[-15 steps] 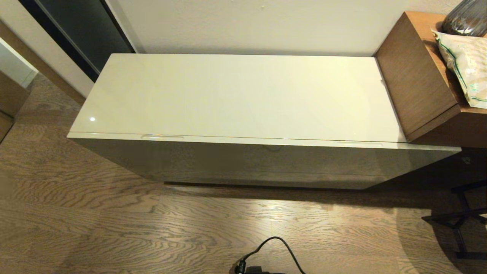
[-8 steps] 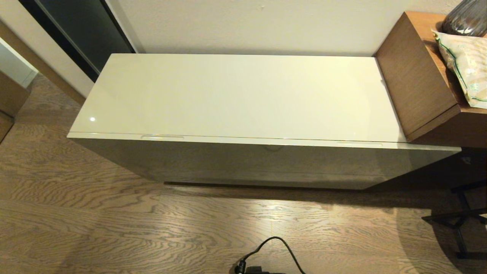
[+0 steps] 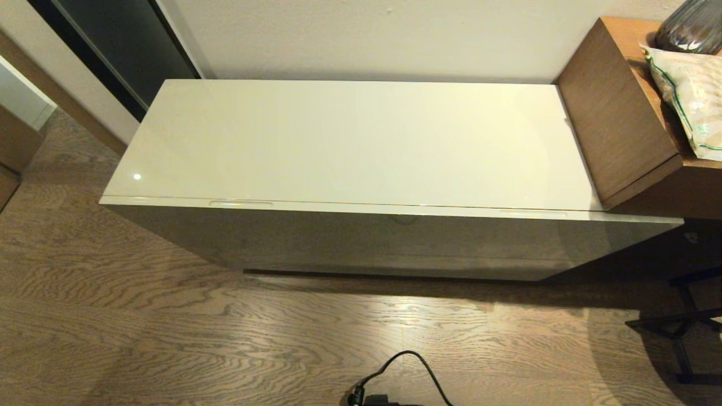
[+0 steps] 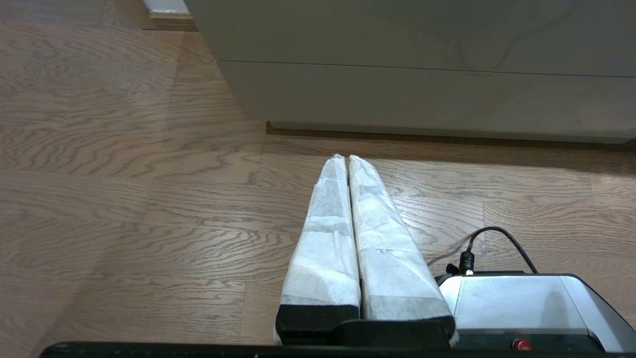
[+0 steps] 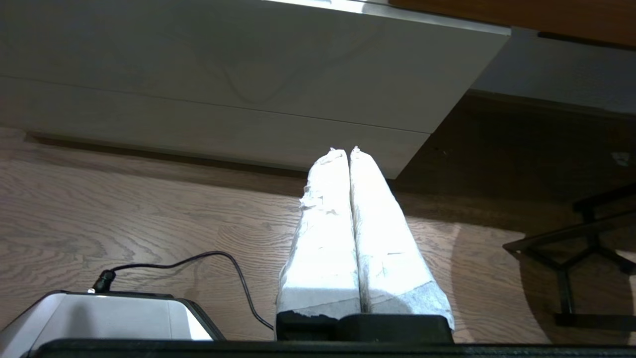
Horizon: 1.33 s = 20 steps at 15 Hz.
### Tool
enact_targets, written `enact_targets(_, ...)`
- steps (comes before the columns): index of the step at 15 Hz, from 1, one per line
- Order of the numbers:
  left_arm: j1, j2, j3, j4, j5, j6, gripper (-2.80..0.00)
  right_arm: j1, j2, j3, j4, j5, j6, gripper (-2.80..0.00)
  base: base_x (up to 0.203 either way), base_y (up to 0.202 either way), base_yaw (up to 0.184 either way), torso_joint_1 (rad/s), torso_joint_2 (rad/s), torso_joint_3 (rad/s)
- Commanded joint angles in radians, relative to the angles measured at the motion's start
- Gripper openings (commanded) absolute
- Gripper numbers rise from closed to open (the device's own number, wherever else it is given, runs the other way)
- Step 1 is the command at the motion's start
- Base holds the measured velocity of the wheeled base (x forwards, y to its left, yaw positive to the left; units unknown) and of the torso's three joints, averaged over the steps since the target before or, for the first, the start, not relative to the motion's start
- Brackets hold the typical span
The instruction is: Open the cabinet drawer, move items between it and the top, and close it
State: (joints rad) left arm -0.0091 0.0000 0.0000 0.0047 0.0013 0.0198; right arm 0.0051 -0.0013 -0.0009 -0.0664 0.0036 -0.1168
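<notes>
The cabinet drawer (image 3: 395, 239) is closed, its beige front flush under the glossy cream top (image 3: 350, 141), which carries nothing. Two slim handle slots (image 3: 241, 203) sit along the drawer's upper edge. The items are hidden. Neither arm shows in the head view. My left gripper (image 4: 346, 158) hangs low over the wooden floor in front of the cabinet's lower front (image 4: 422, 94), shut, its white-wrapped fingers pressed together on nothing. My right gripper (image 5: 348, 150) is likewise low before the cabinet's right end (image 5: 258, 79), shut and empty.
A taller brown wooden desk (image 3: 626, 113) butts against the cabinet's right end, with a printed packet (image 3: 691, 96) and a dark vase on it. A black metal stand (image 3: 682, 327) is on the floor at right. My base's black cable (image 3: 406, 372) lies on the floor.
</notes>
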Motion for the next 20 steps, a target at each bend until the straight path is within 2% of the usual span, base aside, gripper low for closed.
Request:
enact_targets(1,0.000,0.000,0.000,0.000,0.000,0.000,-2.80,0.000,0.000,0.000,-0.001,-0.001,-0.004,-2.80,0.000,0.000,0.000,0.000,0.00,0.000)
enact_targets(17,0.000,0.000,0.000,0.000,0.000,0.000,-2.80,0.000,0.000,-0.001,-0.001,0.001,-0.006,-2.80,0.000,0.000,0.000,0.000,0.00,0.000)
enact_targets(20,0.000,0.000,0.000,0.001,0.000,0.000,-2.80,0.000,0.000,0.000,0.012,-0.001,0.050,-2.80,0.000,0.000,0.000,0.000,0.00,0.000)
